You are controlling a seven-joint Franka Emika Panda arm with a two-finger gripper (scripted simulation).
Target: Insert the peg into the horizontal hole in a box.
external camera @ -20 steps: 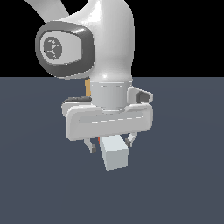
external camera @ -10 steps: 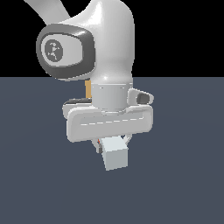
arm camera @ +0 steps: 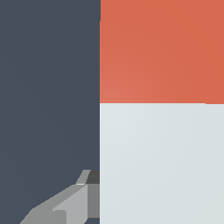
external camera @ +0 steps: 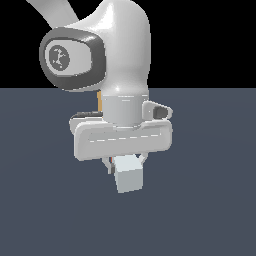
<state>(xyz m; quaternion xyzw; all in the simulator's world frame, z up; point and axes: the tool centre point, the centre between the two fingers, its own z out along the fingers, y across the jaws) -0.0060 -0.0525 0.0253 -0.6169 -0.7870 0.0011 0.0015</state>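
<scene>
Peg sits clamped in your gripper, lifted off the surface, grey end nearest. You hold it level for horizontal entry; the box shows only as a sliver behind the arm.

Surface finish: everything reads as flat, smooth sim render.
Arm shell glossy white plastic look with soft highlights, dark grey matt joint cap. Peg smooth, matt, untextured; pale grey-white body, red end equally flat. Fingertip matt grey, faceted. Floor uniform matt slate-blue, no grain.
</scene>
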